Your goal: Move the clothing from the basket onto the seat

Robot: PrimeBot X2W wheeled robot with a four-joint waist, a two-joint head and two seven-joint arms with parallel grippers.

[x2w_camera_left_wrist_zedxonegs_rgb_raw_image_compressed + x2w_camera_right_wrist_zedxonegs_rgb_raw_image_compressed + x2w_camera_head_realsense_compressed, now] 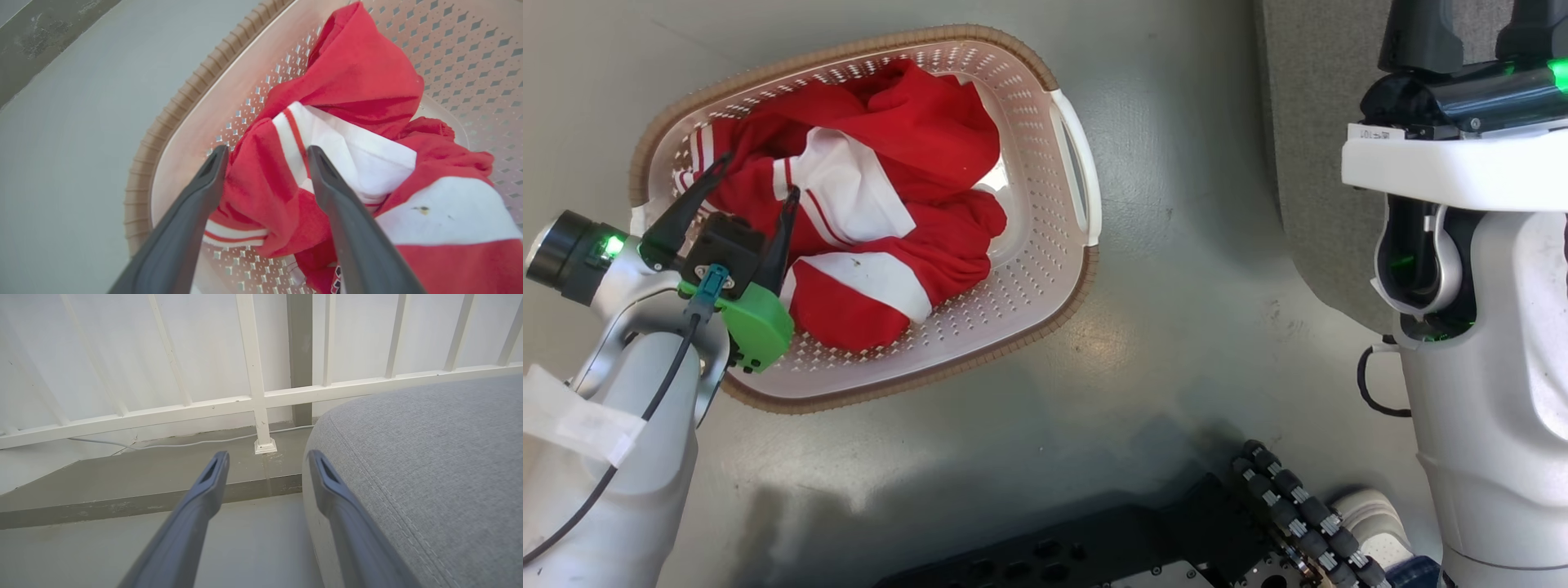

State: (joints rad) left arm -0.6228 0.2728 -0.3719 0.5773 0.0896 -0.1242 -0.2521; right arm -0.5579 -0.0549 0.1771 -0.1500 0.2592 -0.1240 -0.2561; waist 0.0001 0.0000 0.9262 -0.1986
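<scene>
- My left gripper (758, 175) hangs over the left end of the basket (1045, 245), fingers spread and pinching nothing.
- The clothing (907, 139) lies bunched in the basket, with a red fold between and beyond my left fingers. I cannot tell whether the tips touch it. The heap hides most of the basket's bottom.
- My right gripper (268, 454) has its fingers spread and empty. The seat (429, 457) lies just beside its right finger, cut off by the frame.

The clothing (882, 204) lies in the basket (1045, 269), bunched between and ahead of the left fingers (192, 220). The seat (429, 457) lies right of the right fingers (196, 514), railing (253, 404) ahead.
</scene>
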